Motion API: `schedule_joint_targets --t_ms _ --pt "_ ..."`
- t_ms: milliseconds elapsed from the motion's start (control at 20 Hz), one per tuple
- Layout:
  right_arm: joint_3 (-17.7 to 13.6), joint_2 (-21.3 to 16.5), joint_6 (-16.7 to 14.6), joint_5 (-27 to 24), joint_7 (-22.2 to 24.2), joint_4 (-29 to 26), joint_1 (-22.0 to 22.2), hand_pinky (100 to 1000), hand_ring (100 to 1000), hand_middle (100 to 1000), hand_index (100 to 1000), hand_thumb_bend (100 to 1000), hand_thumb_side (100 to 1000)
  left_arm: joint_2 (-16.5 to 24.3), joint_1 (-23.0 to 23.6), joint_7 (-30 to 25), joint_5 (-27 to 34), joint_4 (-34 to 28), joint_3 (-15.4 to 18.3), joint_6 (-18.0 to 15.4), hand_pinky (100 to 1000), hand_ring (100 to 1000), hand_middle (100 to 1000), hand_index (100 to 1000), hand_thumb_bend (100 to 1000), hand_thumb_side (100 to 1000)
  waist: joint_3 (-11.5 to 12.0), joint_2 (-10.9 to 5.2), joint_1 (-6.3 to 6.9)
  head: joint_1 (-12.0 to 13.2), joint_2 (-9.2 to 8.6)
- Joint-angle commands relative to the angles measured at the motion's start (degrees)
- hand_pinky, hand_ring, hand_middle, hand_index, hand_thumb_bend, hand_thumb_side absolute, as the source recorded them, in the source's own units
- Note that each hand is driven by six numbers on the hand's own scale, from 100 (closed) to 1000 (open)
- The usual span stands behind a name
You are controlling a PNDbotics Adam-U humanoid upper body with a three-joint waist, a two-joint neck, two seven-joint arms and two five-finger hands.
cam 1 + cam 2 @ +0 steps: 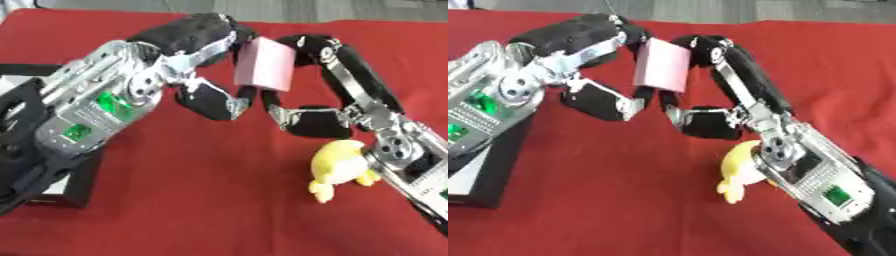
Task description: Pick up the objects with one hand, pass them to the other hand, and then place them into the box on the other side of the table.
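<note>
Handover step: left hand (197, 75) and right hand (319, 95) fingers both holding pink cube-shaped block (263, 64) at 12 o'clock; next, one hand must release.

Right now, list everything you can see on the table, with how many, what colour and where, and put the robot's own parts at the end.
pink block: one, pale pink, held up over the middle of the table between the two hands
yellow toy: one, yellow, on the cloth at the right, partly behind the right forearm
box: one, black with a pale inside, at the table's left edge
tablecloth: one, red, covering the table
left hand: one, black and silver, fingers curled on the pink block's left side
right hand: one, black and silver, fingers curled on the pink block's right side
</note>
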Motion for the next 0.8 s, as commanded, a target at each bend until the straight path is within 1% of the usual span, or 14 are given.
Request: schedule_joint_targets --t_ms 50,150,400,450,550,650,700,750,800 --pt "0.07 0.1 1.44 -0.09 0.15 -1.59 -0.65 760 722 674 595 100 100 0.58 -0.95 2.96 2.96 -0.63 0.75 1.3 1000 723 519 428 100 245 -0.1 -0.24 0.08 0.0 -0.11" --pt "0.04 0.09 2.14 -0.12 0.02 -1.59 -0.67 763 730 698 617 100 100 0.58 -0.97 4.18 4.17 -0.49 0.62 1.74 1000 709 504 394 100 245 -0.12 -0.24 0.1 0.01 -0.08" --pt "-0.02 0.11 3.16 0.63 -0.35 -1.59 -0.69 772 755 757 684 100 100 0.46 -0.95 5.28 5.35 0.17 0.35 2.32 1000 692 490 371 100 247 -0.21 -0.18 0.12 0.02 -0.01" --pt "-0.02 0.11 3.36 0.84 -0.44 -1.59 -0.69 775 762 771 704 100 116 0.43 -0.94 5.35 5.37 0.3 0.29 2.37 1000 691 489 369 100 247 -0.21 -0.17 0.12 0.01 0.01" --pt "0.04 0.06 3.61 1.41 -0.35 -1.59 -0.69 787 785 806 762 100 198 0.41 -0.93 5.45 5.3 0.46 0.23 2.36 1000 690 488 366 100 247 -0.17 -0.16 0.12 -0.02 0.07" --pt "0.04 -0.01 3.84 2.21 0.03 -1.59 -0.64 792 798 826 795 100 260 0.42 -0.96 5.55 5.14 0.54 0.23 2.26 1000 688 487 365 100 247 -0.14 -0.19 0.1 0.0 0.08" --pt "-0.01 -0.05 3.98 2.66 0.19 -1.59 -0.6 798 812 844 826 100 332 0.44 -0.97 5.58 5.05 0.57 0.24 2.21 1000 687 486 364 100 247 -0.13 -0.22 0.09 0.02 0.07" --pt "-0.07 -0.08 4.17 3.1 0.32 -1.59 -0.57 799 814 847 833 100 344 0.47 -0.99 5.61 4.93 0.59 0.24 2.17 1000 686 485 364 100 247 -0.13 -0.24 0.08 0.04 0.06" --pt "-0.13 -0.11 4.32 3.52 0.39 -1.59 -0.55 800 820 853 851 100 392 0.49 -1.0 5.63 4.8 0.6 0.23 2.11 1000 685 484 363 100 247 -0.13 -0.27 0.08 0.04 0.06"
